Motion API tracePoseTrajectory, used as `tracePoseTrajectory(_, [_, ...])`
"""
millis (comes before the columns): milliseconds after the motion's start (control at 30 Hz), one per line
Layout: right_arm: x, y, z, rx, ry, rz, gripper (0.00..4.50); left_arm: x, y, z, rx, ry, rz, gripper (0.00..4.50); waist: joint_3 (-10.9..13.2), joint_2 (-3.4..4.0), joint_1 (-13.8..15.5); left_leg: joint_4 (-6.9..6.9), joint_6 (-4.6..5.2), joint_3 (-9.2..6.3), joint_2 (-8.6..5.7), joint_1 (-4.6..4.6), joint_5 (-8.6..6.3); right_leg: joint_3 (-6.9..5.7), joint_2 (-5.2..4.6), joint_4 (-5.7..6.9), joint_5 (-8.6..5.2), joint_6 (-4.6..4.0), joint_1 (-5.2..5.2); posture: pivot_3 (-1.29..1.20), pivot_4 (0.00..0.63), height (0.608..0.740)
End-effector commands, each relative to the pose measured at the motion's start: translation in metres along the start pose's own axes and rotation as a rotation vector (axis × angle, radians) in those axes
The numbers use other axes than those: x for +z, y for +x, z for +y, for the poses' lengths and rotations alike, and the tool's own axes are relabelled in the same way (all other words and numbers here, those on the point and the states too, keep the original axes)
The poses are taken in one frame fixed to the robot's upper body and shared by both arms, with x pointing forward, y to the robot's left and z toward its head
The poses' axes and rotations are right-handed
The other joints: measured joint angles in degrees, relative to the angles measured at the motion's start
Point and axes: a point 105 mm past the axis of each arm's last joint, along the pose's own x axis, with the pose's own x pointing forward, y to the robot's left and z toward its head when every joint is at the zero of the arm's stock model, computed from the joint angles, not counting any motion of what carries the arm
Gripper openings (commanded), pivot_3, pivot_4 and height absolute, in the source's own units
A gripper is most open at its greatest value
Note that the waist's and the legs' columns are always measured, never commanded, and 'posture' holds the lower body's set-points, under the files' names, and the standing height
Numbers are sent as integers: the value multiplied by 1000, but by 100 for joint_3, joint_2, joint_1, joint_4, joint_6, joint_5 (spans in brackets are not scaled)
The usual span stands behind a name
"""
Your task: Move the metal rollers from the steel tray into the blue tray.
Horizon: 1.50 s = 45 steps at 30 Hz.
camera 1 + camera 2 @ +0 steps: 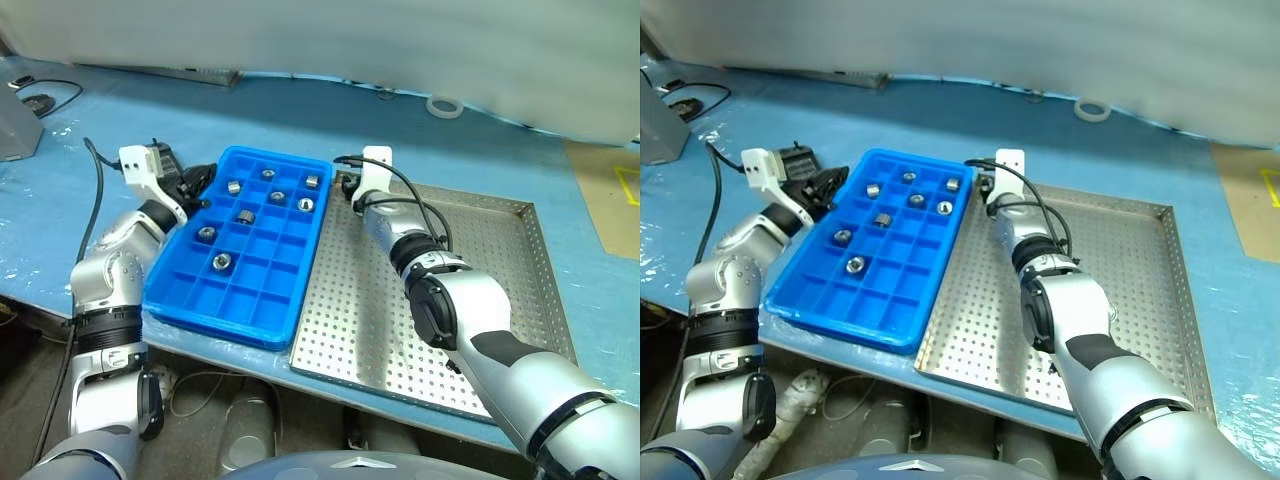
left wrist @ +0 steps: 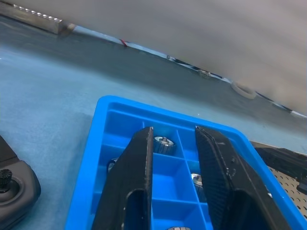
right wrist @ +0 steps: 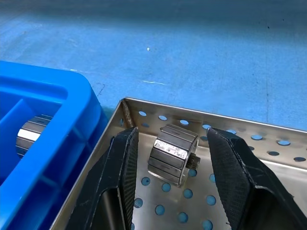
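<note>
Eight metal rollers [image 1: 222, 262] occupy the blue tray [image 1: 200, 300]. One roller [image 3: 172, 153] remains in the steel tray [image 1: 500, 300] corner — between the open right gripper [image 3: 172, 143] fingers, ungripped. Left gripper [image 1: 198, 182] is empty beside the blue tray; the wrist view shows a gap between its fingers.

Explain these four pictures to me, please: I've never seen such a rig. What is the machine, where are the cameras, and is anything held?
It is a two-armed humanoid robot. Two pictures come from its head, looking down; the other two from cameras on its wrists. On the table lie a blue tray with rollers in its compartments, and a steel tray. The right gripper stands open around one roller in the steel tray's corner, not yet gripping it. The left gripper hovers over the blue tray, holding nothing. A tape ring lies farther back.
</note>
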Motion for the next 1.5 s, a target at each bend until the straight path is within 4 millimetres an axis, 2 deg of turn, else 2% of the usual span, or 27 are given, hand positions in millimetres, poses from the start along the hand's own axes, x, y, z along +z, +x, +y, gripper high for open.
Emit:
tracePoseTrajectory(33, [10, 0, 11, 19, -6, -29, 2366, 12, 0, -8, -25, 22, -42, 1442, 0, 0, -1, -1, 0, 0, 0, 0, 0, 0, 0, 0, 0, 0, 0, 174, 150, 740])
tracePoseTrajectory(167, [7, 0, 16, 26, 5, -19, 2366, 11, 0, -8, -25, 19, -41, 1442, 0, 0, -1, -4, -1, 0, 0, 0, 1, 0, 1, 0, 0, 0, -1, 179, 150, 740])
tracePoseTrajectory(400, [-8, -1, 10, -8, 15, 30, 2366, 4, 0, -8, -24, 12, -26, 1442, 0, -1, 6, -5, -2, 0, -2, 0, 1, 0, 0, 0, 0, 1, -1, 174, 150, 740])
tracePoseTrajectory(500, [-5, 0, 11, 8, 17, 14, 1779, 3, 1, -9, -26, 8, -25, 1442, 0, -1, 2, -7, -5, 0, -2, 0, 3, 0, 0, -1, 0, 1, -2, 174, 150, 740])
tracePoseTrajectory(600, [-3, 0, 9, 8, 22, 6, 761, 3, 2, -9, -30, 6, -25, 1442, -1, -2, -3, -11, -8, 0, -2, 1, 5, 0, 1, -1, 1, 2, -4, 168, 150, 740])
tracePoseTrajectory(633, [-1, 0, 9, 15, 31, -6, 605, 3, 2, -9, -32, 6, -25, 1442, -1, -2, -2, -13, -10, 0, -1, 1, 6, 0, 1, 0, 1, 2, -4, 168, 150, 740])
tracePoseTrajectory(933, [6, -1, 1, 47, 38, -42, 606, 3, 6, -9, -42, 2, -23, 1442, -1, -2, 1, -17, -15, 0, -2, 1, 10, 0, 1, -1, 1, 2, -6, 133, 150, 740])
tracePoseTrajectory(1100, [18, -1, -5, 60, 13, -78, 606, 2, 11, -14, -67, -4, -21, 1442, 0, -2, -1, -17, -17, 0, -1, 1, 12, 0, 1, 3, 1, 2, -6, 117, 150, 740])
tracePoseTrajectory(1233, [34, -4, -8, 159, -31, -128, 606, 4, 9, -26, -150, -39, -24, 1442, 0, -2, 4, -14, -17, 0, -1, 0, 12, 0, 1, 4, 1, 1, -6, 107, 150, 740])
tracePoseTrajectory(1300, [46, -11, -7, 256, -78, -188, 606, 9, 1, -37, -234, -61, -24, 1442, 2, -4, 9, -13, -16, 0, -1, -2, 13, 0, 0, 3, 1, 1, -5, 107, 150, 740])
tracePoseTrajectory(1367, [55, -26, -1, 402, -139, -241, 606, 12, -9, -47, -322, -79, -12, 1442, 4, -8, 18, -10, -14, 0, -1, -7, 14, -1, 0, 1, 1, 1, -6, 97, 150, 740])
tracePoseTrajectory(1500, [55, -90, 21, 763, -297, -271, 606, 17, -33, -60, -456, -55, 30, 1442, 4, -15, 25, -21, -8, -7, 1, -9, 13, -6, 6, -18, 2, 4, -1, 91, 150, 740])
